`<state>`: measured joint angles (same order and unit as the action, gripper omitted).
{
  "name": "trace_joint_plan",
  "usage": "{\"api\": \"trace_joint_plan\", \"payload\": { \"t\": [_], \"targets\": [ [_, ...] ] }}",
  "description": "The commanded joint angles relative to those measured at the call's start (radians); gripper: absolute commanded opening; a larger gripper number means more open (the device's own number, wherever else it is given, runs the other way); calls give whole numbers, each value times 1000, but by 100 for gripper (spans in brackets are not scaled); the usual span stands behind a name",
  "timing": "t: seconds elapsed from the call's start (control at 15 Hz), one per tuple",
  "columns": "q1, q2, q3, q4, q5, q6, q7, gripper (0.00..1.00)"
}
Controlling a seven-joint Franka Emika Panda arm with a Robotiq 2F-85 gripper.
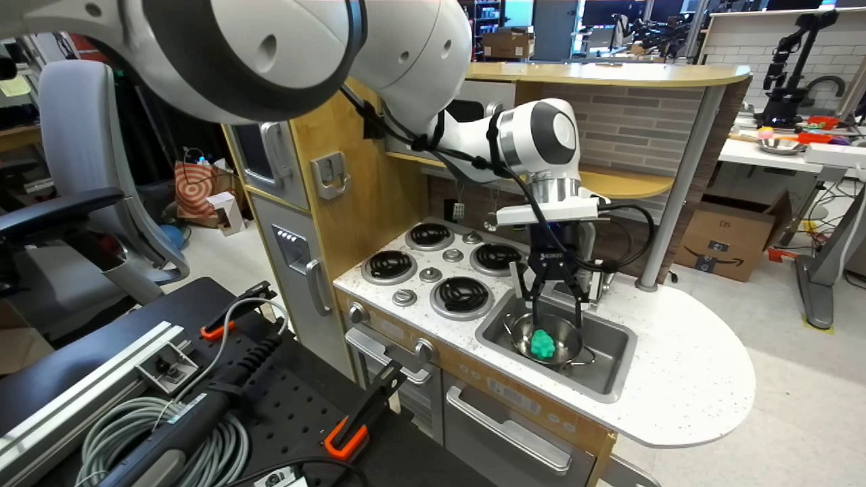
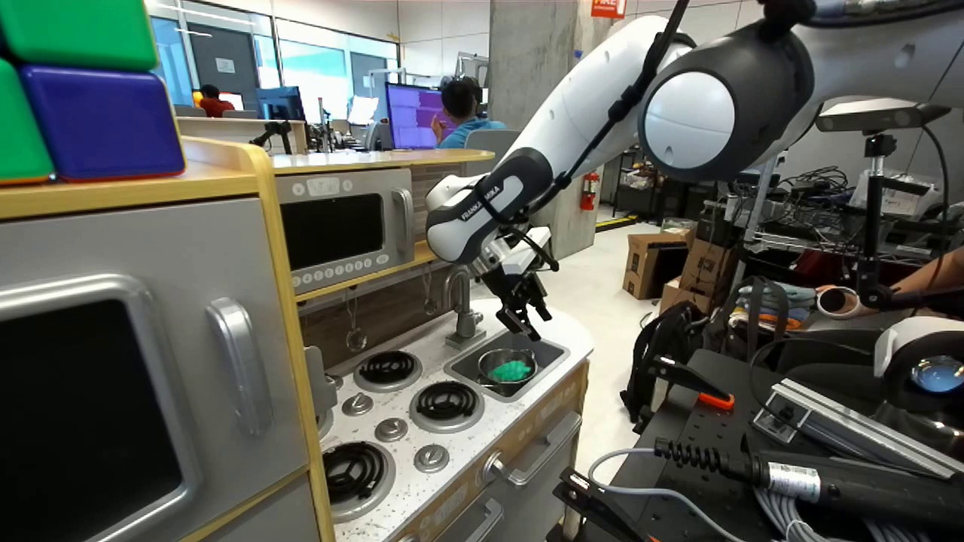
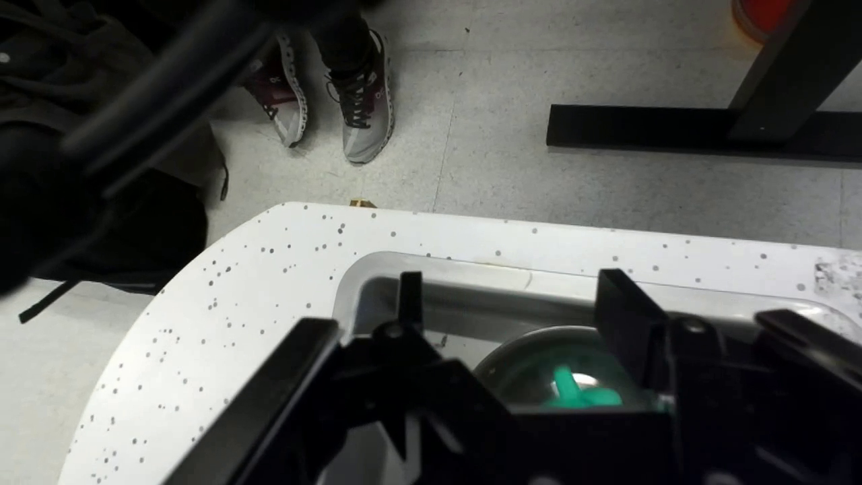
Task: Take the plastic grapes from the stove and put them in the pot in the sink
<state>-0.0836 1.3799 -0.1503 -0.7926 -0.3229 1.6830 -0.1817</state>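
The bright green plastic grapes (image 1: 542, 344) lie inside the round steel pot (image 1: 572, 342). They also show in an exterior view (image 2: 510, 371) and partly in the wrist view (image 3: 584, 397), where the gripper hides their lower part. The pot stands in the rectangular steel sink (image 1: 626, 368). My gripper (image 1: 557, 320) is above the pot with its fingers pointing down. Its two fingers (image 3: 510, 277) are wide apart in the wrist view with nothing between them. The white stove (image 1: 421, 292) with black burners is beside the sink and holds no grapes.
A curved faucet (image 2: 456, 290) stands behind the sink, close to the gripper. A shelf with a grey microwave (image 2: 343, 226) is above the stove. A tall wooden cabinet (image 1: 369, 176) stands at the stove's side. A black table (image 1: 298, 406) with cables and clamps is in front.
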Motion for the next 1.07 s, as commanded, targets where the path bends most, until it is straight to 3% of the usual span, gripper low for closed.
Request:
{"api": "trace_joint_plan", "payload": {
  "t": [0.0, 0.2, 0.4, 0.8, 1.0],
  "targets": [
    [-4, 63, -6, 134, 9, -37, -26, 98],
    [-5, 60, 1, 153, 14, -20, -38, 100],
    [5, -36, 43, 8, 11, 57, -72, 100],
    [-13, -200, 134, -328, -3, 368, -136, 100],
    [-19, -251, 149, -475, -28, 588, -123, 100]
  ]
}}
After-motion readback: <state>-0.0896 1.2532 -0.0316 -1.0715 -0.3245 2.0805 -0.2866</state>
